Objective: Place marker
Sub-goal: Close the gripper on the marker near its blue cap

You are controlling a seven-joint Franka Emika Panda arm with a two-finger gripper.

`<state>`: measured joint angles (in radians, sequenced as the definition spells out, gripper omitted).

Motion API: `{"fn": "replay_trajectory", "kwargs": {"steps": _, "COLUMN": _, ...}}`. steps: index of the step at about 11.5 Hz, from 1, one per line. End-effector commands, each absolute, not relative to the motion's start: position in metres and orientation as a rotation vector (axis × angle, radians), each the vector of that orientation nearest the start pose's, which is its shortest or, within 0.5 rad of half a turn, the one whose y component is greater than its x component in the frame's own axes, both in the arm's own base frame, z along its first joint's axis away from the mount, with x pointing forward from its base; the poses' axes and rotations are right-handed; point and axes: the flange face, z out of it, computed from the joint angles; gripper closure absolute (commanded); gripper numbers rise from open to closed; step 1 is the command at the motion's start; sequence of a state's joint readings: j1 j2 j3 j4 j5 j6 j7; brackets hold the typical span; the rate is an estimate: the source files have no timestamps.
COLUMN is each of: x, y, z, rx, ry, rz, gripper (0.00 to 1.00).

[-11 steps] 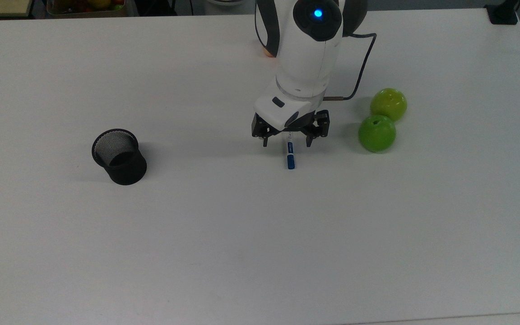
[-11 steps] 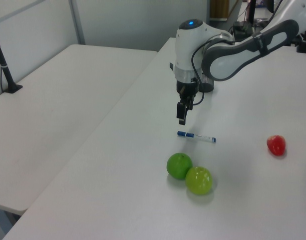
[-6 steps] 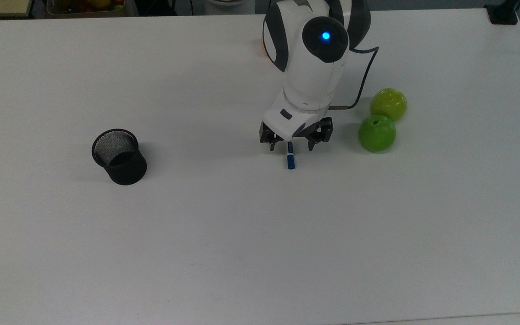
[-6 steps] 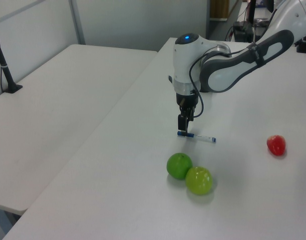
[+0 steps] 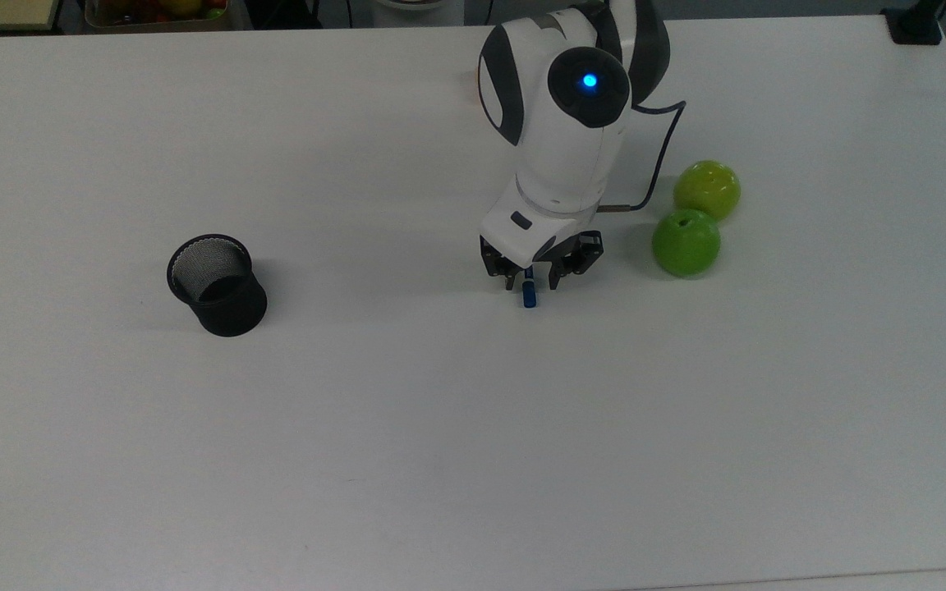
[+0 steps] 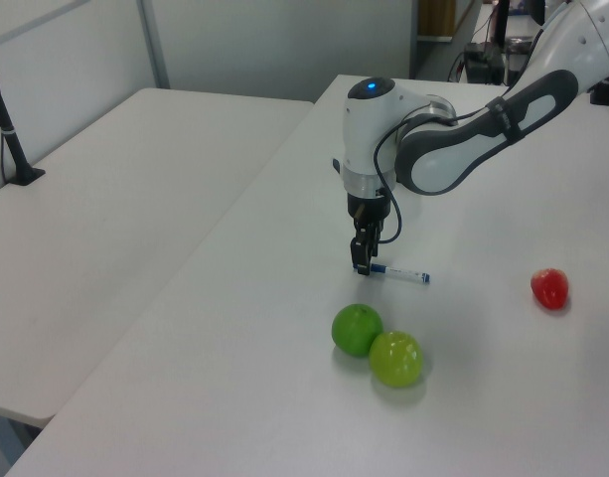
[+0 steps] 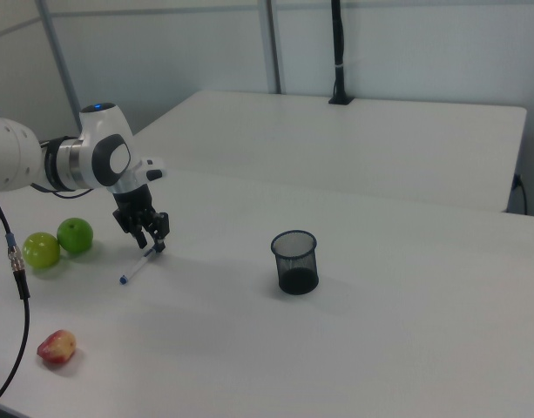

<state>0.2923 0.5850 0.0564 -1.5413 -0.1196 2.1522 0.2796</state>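
Over the last second the hand (image 5: 530,283) has dropped from well above the marker (image 5: 529,294) to table (image 5: 440,427) level, and its fingers — wide apart a moment ago — have drawn in until they bracket the pen near its blue cap. In the top view a sliver of gap shows on either side of the barrel, so the hand is narrowed around the marker but not yet clamped on it. The marker lies flat on the table where it lay before, near the two green apples (image 5: 686,242), its far end pointing toward the red fruit (image 6: 549,288) in the left view. That puts the task at the grasp itself (the lift and carry are yet to come).

The black mesh cup (image 5: 217,285) stands upright, well apart toward the top view's left — and it looks empty.
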Motion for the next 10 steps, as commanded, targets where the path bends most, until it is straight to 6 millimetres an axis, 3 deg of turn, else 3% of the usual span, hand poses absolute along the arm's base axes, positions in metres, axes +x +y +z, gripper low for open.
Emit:
{"fn": "replay_trajectory", "kwargs": {"steps": 1, "x": 0.6686, "y": 0.2323, "z": 0.3077, "rx": -3.205, "ry": -0.185, "rz": -0.102, "gripper": 0.61}}
{"fn": "replay_trajectory", "kwargs": {"steps": 7, "x": 0.6683, "y": 0.2301, "z": 0.3071, "rx": -3.207, "ry": -0.184, "rz": -0.096, "gripper": 0.87}}
{"fn": "replay_trajectory", "kwargs": {"steps": 10, "x": 0.6684, "y": 0.2289, "z": 0.3089, "rx": -3.208, "ry": -0.181, "rz": -0.096, "gripper": 0.91}}
